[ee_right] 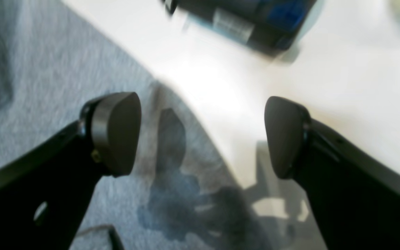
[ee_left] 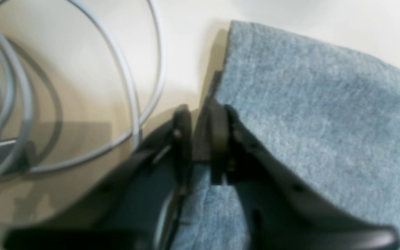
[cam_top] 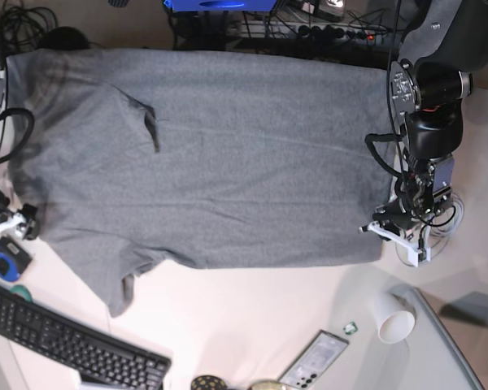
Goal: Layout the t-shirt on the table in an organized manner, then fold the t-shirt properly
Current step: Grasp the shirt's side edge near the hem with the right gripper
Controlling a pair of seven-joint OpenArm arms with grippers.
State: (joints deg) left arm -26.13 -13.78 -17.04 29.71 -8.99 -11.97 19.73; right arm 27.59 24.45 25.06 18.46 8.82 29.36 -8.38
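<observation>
The grey t-shirt (cam_top: 228, 154) lies spread out over most of the white table (cam_top: 252, 317), with one sleeve pointing toward the front left. At the shirt's right edge, my left gripper (cam_top: 392, 228) is down at the cloth. In the left wrist view its fingers (ee_left: 201, 133) stand almost together, with the t-shirt (ee_left: 307, 114) edge pinched between them. At the shirt's left edge, my right gripper (cam_top: 12, 223) hangs low. The right wrist view shows it (ee_right: 200, 135) wide open above the t-shirt (ee_right: 47, 69) border and the bare table (ee_right: 342, 80), holding nothing.
Grey cable loops (ee_left: 12, 104) lie on the table beside the left gripper. A black keyboard (cam_top: 65, 345), a blue roll (cam_top: 4, 262), a phone (cam_top: 313, 361) and a paper cup (cam_top: 394, 318) sit along the front. A dark blue object (ee_right: 248, 21) lies ahead of the right gripper.
</observation>
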